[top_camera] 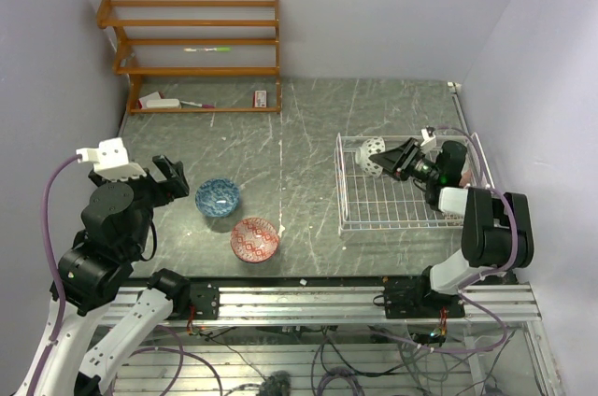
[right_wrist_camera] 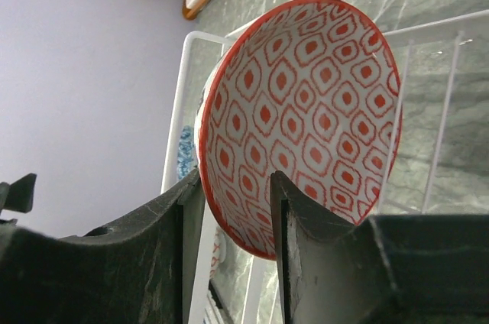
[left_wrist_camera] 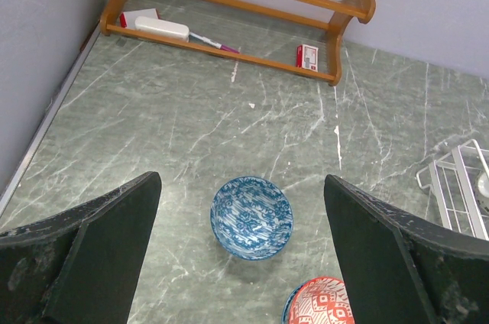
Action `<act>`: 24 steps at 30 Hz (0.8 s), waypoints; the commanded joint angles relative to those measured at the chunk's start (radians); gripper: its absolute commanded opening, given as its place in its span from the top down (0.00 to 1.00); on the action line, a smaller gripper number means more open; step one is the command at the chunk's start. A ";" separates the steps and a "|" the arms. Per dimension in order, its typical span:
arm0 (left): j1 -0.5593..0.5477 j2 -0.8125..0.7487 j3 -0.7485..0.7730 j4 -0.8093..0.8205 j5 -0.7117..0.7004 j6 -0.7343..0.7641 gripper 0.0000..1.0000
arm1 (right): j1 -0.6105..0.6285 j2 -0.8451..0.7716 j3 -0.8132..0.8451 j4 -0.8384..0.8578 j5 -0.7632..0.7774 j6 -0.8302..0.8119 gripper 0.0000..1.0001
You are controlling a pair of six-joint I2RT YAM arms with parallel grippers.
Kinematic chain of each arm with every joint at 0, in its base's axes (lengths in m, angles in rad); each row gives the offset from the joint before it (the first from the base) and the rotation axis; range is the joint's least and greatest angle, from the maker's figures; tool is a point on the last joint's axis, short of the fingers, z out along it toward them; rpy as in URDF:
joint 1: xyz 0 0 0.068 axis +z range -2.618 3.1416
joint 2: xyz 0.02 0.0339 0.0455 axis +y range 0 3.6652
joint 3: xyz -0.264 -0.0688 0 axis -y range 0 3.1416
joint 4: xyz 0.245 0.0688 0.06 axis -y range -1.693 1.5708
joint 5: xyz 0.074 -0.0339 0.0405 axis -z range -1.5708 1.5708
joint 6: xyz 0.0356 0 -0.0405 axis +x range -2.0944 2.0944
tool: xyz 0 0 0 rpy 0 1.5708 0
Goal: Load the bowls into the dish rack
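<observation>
A blue patterned bowl (top_camera: pixel 217 197) and a red patterned bowl (top_camera: pixel 254 239) sit upright on the table at the left of centre. My left gripper (top_camera: pixel 168 176) is open and empty, just left of and above the blue bowl (left_wrist_camera: pixel 251 217). The red bowl (left_wrist_camera: pixel 321 302) lies on the near side of it. The white wire dish rack (top_camera: pixel 402 200) stands at the right. My right gripper (top_camera: pixel 397 161) is opening around the rim of a red-and-white bowl (right_wrist_camera: pixel 306 110) and lets it go on edge over the rack's far left end (right_wrist_camera: pixel 191 110). No other bowls are in view.
An orange wooden shelf (top_camera: pixel 192 50) stands against the back wall at the left, with a white object, a pen and a small red box (left_wrist_camera: pixel 307 56) on its lowest board. Walls close in on the left and right. The rack's corner (left_wrist_camera: pixel 458 186) shows in the left wrist view.
</observation>
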 commanded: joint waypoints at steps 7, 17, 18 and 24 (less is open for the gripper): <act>0.008 -0.006 0.004 0.022 0.015 -0.003 0.01 | -0.016 -0.147 -0.001 -0.290 0.151 -0.144 0.60; 0.008 -0.008 -0.009 0.025 0.023 -0.007 0.01 | -0.022 -0.242 -0.049 -0.377 0.242 -0.157 0.60; 0.008 -0.008 -0.012 0.025 0.024 -0.009 0.01 | -0.022 -0.248 -0.055 -0.375 0.242 -0.154 0.61; 0.008 -0.009 -0.027 0.031 0.032 -0.015 0.01 | -0.022 -0.281 -0.098 -0.366 0.237 -0.138 0.65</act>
